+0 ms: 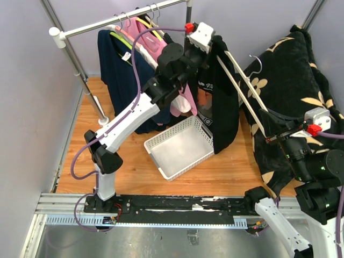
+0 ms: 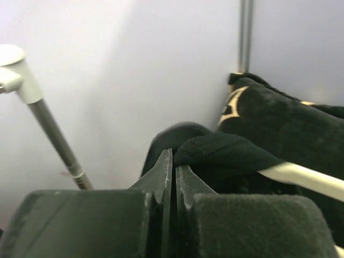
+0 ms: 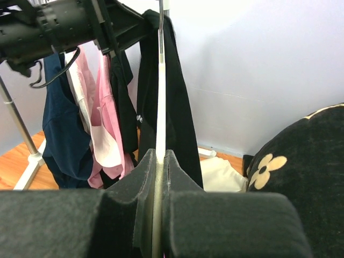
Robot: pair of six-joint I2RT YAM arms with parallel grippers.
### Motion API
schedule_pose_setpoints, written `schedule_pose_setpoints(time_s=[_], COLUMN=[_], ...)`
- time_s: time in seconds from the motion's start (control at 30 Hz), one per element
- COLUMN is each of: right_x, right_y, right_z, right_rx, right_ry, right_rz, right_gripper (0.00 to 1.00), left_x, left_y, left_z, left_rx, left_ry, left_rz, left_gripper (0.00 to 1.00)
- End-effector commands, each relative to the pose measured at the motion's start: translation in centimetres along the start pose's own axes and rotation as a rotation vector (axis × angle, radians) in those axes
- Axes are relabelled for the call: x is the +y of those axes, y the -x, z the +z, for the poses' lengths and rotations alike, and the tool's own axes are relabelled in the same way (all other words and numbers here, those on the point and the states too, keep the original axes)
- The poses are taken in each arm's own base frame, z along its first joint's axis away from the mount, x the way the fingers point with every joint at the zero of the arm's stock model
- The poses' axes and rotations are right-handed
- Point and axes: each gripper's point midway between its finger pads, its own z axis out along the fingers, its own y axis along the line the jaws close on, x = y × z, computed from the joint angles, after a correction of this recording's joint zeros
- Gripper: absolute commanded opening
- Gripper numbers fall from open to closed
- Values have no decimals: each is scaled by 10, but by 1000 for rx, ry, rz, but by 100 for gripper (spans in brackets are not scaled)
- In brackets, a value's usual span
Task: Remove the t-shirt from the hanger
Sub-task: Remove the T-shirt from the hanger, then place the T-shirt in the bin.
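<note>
Rail: navy and pink clothes hang at its left.
Left hand: raised to the rail, fingers pressed almost together, pinching a fold of the t-shirt's shoulder.
T-shirt: black, draped over the hanger, above the table.
Hanger: pale, tilted down to the right.
Right hand: narrow, clamped on the hanger's bar.

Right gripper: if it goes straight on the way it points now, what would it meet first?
Probably the black t-shirt, hanging over the far end of the hanger that the right gripper is shut on. The depth is hard to judge.
</note>
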Motion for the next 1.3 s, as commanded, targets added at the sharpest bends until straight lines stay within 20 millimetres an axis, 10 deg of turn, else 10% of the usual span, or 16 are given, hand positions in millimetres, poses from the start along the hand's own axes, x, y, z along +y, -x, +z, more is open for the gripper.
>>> schedule_pose_setpoints(time_s=[0.0,0.37,0.67,1.27], right_x=[0,-9,-72,-71], right_y=[25,37,23,21], right_z=[-16,-34,-44,-44], right_rx=[-83,-118,-92,-91], right_ry=[2,-52,-436,-431], right_rz=[-47,-70,17,21], right_gripper=[1,1,1,1], left_x=[49,59,10,26], left_y=[5,6,100,243], left_z=[14,20,-23,-104], left_rx=[-22,-41,-251,-616], left_ry=[127,93,-242,-291], left_rz=[-27,-46,-140,-142], left_gripper=[1,0,1,0])
